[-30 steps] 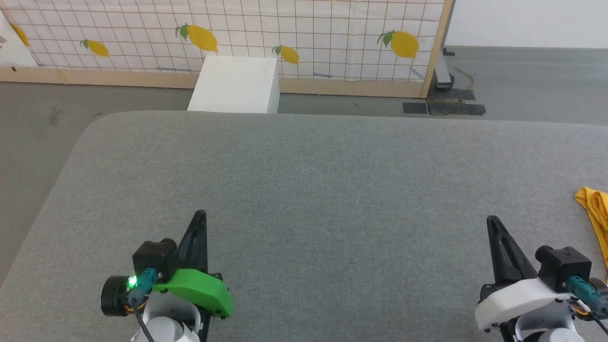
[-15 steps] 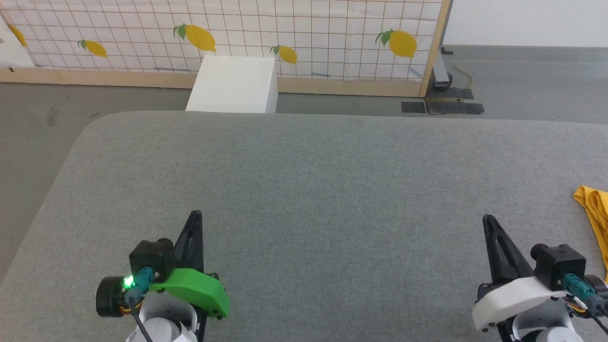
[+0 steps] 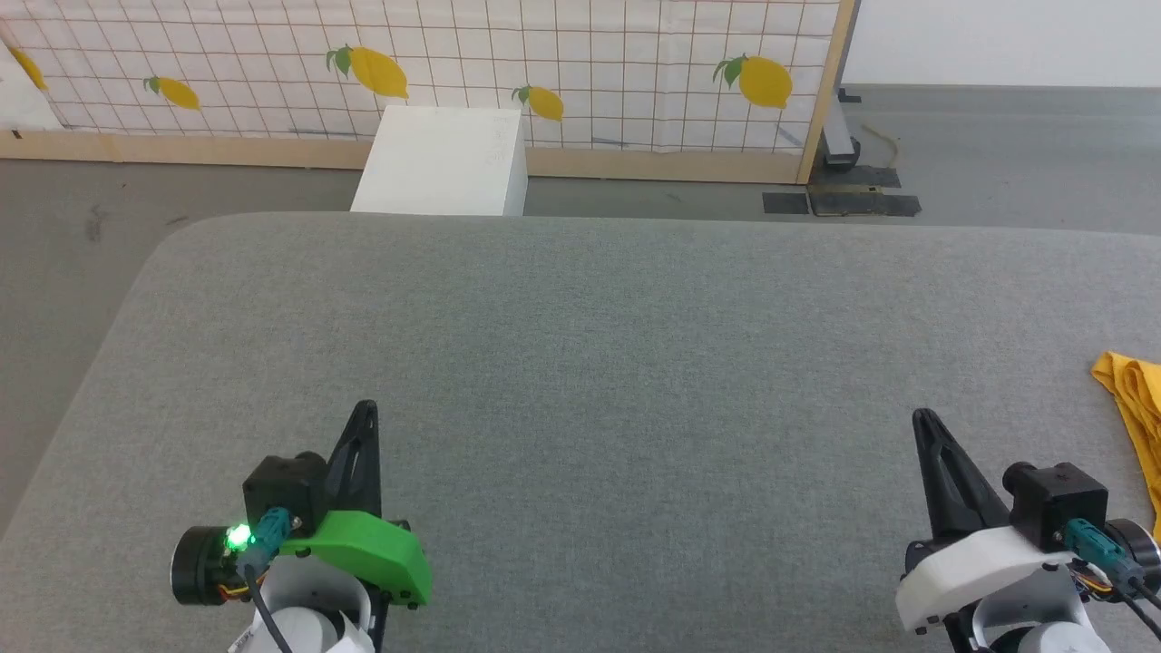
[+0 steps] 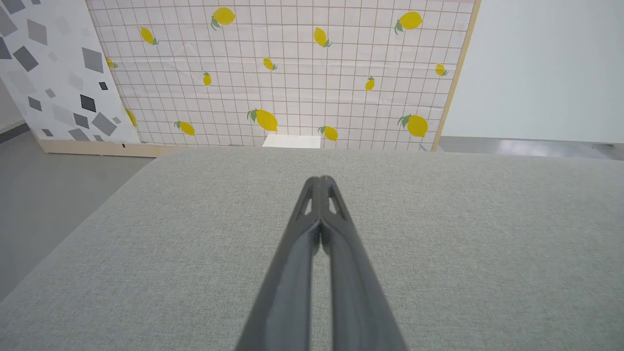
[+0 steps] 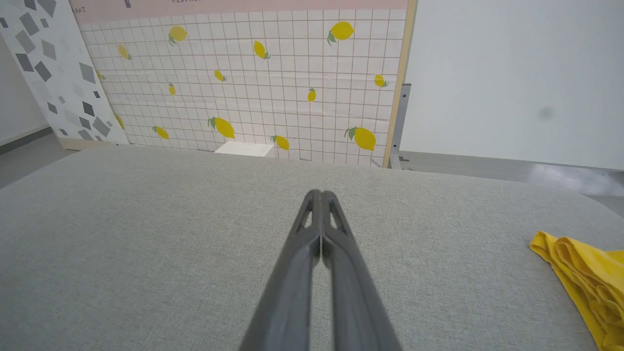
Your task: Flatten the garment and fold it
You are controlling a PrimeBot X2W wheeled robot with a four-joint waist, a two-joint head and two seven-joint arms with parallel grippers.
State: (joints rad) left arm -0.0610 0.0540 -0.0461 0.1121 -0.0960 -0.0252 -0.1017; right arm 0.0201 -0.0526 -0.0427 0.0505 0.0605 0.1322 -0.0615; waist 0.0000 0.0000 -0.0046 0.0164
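L gripper [image 3: 364, 415], low left, and R gripper [image 3: 924, 421], low right: both pinched tight, holding nothing. Yellow T-shirt [image 3: 1128, 395] sits bunched at right edge of frame, mostly cut off. If I grab blind, I may pinch many layers or drag it off the grey table [image 3: 580, 345].

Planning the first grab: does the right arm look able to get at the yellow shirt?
Probably yes. The garment lies bunched just right of the shut right claw, bare grey surface between them, nothing in the way.
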